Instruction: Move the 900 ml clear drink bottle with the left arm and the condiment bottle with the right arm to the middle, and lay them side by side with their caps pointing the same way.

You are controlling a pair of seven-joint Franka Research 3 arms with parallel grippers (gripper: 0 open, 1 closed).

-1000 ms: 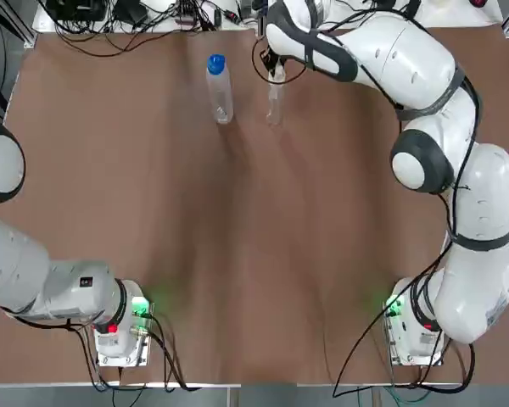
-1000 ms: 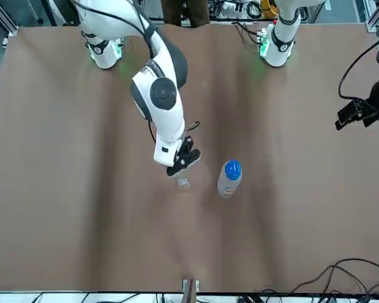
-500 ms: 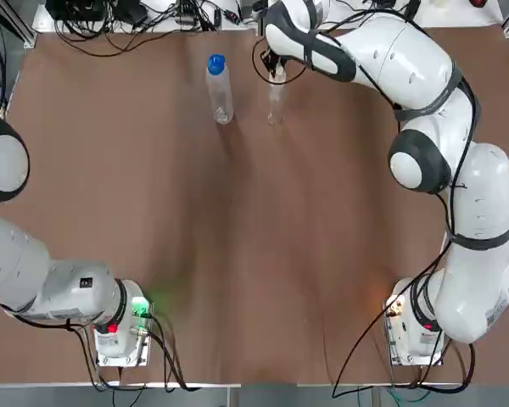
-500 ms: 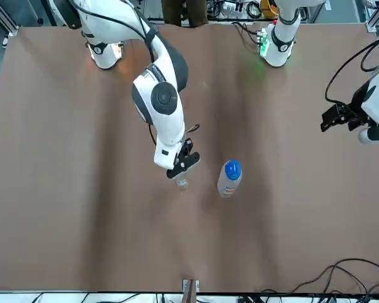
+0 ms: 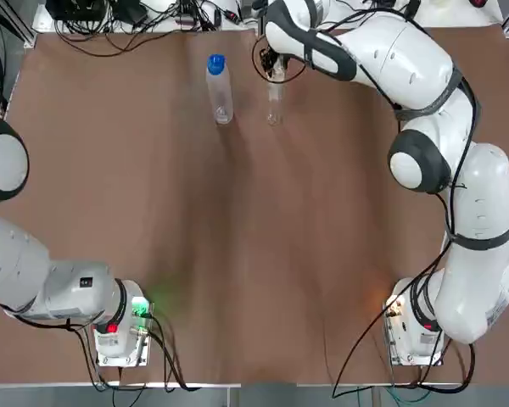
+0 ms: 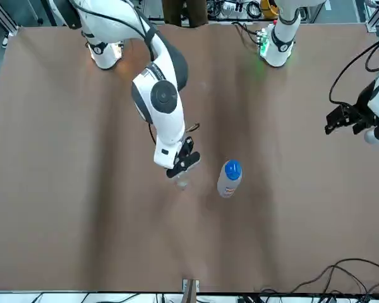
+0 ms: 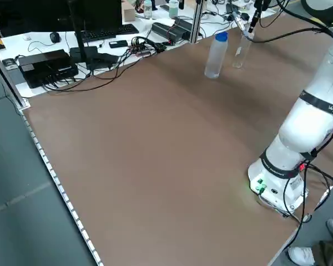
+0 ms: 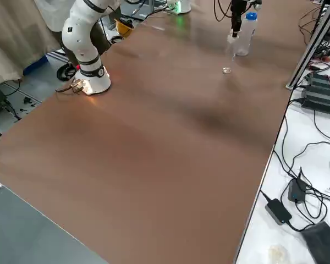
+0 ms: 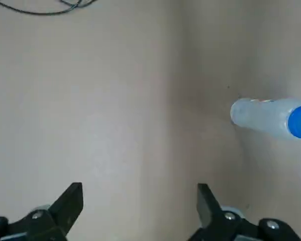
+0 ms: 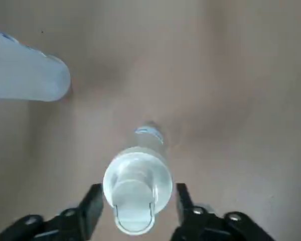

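Top view: condiment bottle (image 5: 275,105) and clear drink bottle (image 5: 218,89) stood upright, close together, near the desk's (image 5: 237,254) far edge. Right gripper (image 10: 138,193) straddled the condiment cap, fingers spread. Left gripper (image 9: 139,201) hung spread near the left edge.

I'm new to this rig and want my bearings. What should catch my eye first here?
Two upright bottles stand near the far edge of the table: the blue-capped drink bottle and the smaller condiment bottle on the robot's right of it. The right claw hangs open astride the condiment bottle's cap; the left claw is open, far off at the robot's left.
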